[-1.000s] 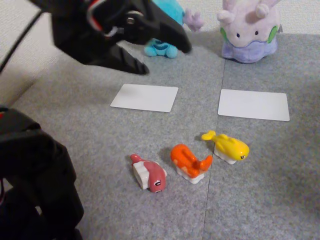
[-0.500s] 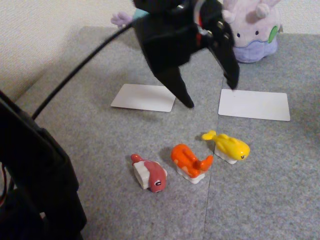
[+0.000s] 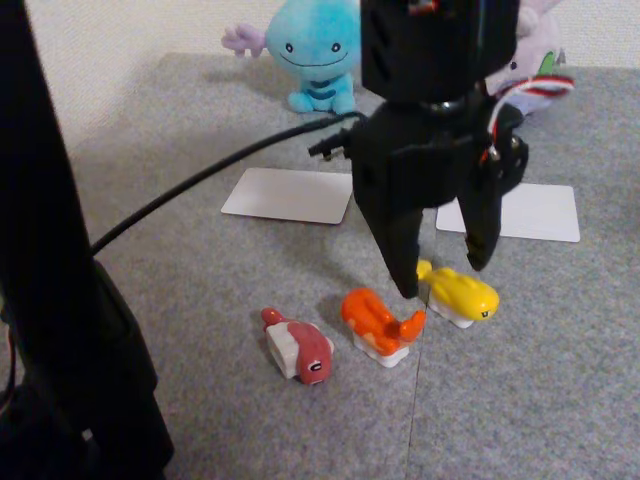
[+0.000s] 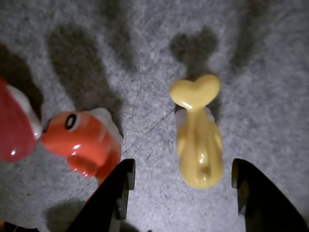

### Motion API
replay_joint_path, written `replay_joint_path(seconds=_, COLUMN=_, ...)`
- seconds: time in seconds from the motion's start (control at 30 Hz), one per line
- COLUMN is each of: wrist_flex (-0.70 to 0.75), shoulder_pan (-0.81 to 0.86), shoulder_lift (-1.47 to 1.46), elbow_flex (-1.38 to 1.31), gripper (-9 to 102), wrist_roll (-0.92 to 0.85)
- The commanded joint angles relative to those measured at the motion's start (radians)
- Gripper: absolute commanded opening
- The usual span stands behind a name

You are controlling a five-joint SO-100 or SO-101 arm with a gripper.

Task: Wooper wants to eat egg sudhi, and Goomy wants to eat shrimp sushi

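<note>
The yellow egg sudhi (image 3: pixel 464 296) lies on the grey mat, right of the orange shrimp sushi (image 3: pixel 378 322). My gripper (image 3: pixel 442 276) hangs open just above the egg sudhi, one black finger on each side of it. In the wrist view the egg sudhi (image 4: pixel 198 140) lies between the two fingertips of the gripper (image 4: pixel 182 169), tail pointing away, and the shrimp sushi (image 4: pixel 84 145) sits to its left. Blue Wooper (image 3: pixel 310 50) sits at the back. Lilac Goomy (image 3: pixel 532 50) is mostly hidden behind the arm.
A dark pink-red toy (image 3: pixel 298 348) lies left of the shrimp sushi and shows at the left edge of the wrist view as the pink-red toy (image 4: pixel 14 130). Two white cards (image 3: pixel 290 195) (image 3: pixel 530 210) lie on the mat before the plushes. A black cable (image 3: pixel 200 180) trails left. A dark arm base (image 3: pixel 60 330) fills the left.
The arm has swung from the back left over to the right and come down over the yellow toy. Wooper is now uncovered and Goomy is covered.
</note>
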Motion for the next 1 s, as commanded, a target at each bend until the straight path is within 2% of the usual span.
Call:
replay_joint_path(seconds=0.0, wrist_flex=-0.006, shoulder_pan=0.002, shoulder_lift=-0.017, elbow_flex=-0.057, gripper=24, wrist_roll=-0.008)
replay_joint_path(seconds=0.43, wrist_flex=-0.008, shoulder_pan=0.002, shoulder_lift=-0.103, elbow_flex=-0.083, gripper=24, wrist_roll=-0.008)
replay_joint_path(seconds=0.73, wrist_flex=-0.071, shoulder_pan=0.005, shoulder_lift=-0.137, elbow_flex=-0.083, gripper=23, wrist_roll=-0.006)
replay_joint_path(seconds=0.97, wrist_flex=-0.071, shoulder_pan=0.003, shoulder_lift=-0.137, elbow_flex=-0.083, gripper=9, wrist_roll=-0.006)
